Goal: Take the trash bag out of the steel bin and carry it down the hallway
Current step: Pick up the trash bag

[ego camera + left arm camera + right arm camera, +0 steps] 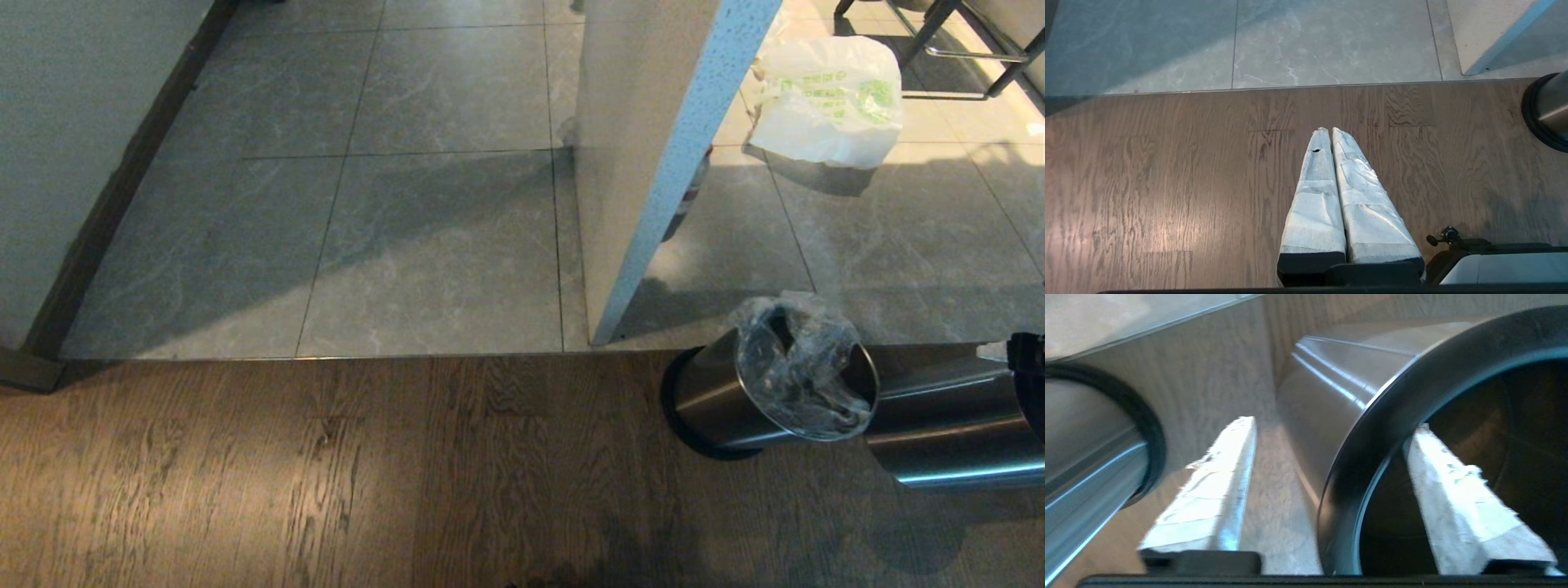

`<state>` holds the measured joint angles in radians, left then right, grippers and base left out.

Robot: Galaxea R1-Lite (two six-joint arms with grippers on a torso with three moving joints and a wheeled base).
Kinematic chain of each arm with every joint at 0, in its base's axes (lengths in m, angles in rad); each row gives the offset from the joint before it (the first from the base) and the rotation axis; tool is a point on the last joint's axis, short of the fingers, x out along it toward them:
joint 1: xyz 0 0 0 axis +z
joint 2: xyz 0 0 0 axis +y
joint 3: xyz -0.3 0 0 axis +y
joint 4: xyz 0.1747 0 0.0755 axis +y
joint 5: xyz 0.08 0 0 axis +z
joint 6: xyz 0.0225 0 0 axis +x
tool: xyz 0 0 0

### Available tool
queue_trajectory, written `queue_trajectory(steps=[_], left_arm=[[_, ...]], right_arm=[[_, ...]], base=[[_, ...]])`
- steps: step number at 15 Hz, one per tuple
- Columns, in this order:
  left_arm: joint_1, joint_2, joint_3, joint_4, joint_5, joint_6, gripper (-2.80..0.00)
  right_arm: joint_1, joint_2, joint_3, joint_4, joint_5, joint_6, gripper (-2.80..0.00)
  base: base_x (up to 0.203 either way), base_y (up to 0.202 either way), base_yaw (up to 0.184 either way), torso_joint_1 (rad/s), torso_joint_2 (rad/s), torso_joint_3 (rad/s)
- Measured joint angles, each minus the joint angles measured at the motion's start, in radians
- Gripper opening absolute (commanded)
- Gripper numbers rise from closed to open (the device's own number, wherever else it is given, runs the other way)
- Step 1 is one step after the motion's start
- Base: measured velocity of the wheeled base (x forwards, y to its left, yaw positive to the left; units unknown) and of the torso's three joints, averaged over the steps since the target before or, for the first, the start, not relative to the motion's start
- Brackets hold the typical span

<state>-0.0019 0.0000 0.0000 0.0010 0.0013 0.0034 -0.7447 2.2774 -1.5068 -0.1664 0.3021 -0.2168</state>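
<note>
Straddling the black rim of a second steel bin (951,433), the right gripper (1336,422) is holding its fingers spread wide and released. One finger is reaching into the dark, bagless inside and the other is hanging outside the wall; no bag is showing between them. The trash bag (796,367) is sitting in the steel bin (710,400) just beside that second one, its clear crinkled plastic bunching over the rim. Both bins are standing on the wooden floor (326,474), near the edge where the grey tiles of the hallway (433,245) are beginning. The left gripper (1331,130) is hanging idle above the wood, fingers clenched together on nothing. A white bag with green print (829,102) is lying on the tiles beyond a white partition (645,147).
</note>
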Motion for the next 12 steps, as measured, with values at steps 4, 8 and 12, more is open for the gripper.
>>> queue_trajectory(steps=[4,8,12], left_arm=[[0.001,0.0,0.0,0.0,0.0,0.0,-2.8],[0.0,0.0,0.0,0.0,0.0,0.0,-2.8],[0.0,0.0,0.0,0.0,0.0,0.0,-2.8]], right_arm=[[0.006,-0.155,0.154,0.031,0.013,0.0,-2.8],[0.077,-0.343,0.333,0.059,0.116,-0.017,-2.8],[0.222,-0.489,0.457,0.064,0.126,-0.023,-2.8]], base=[[0.0,0.0,0.0,0.0,0.0,0.0],[0.0,0.0,0.0,0.0,0.0,0.0],[0.0,0.0,0.0,0.0,0.0,0.0]])
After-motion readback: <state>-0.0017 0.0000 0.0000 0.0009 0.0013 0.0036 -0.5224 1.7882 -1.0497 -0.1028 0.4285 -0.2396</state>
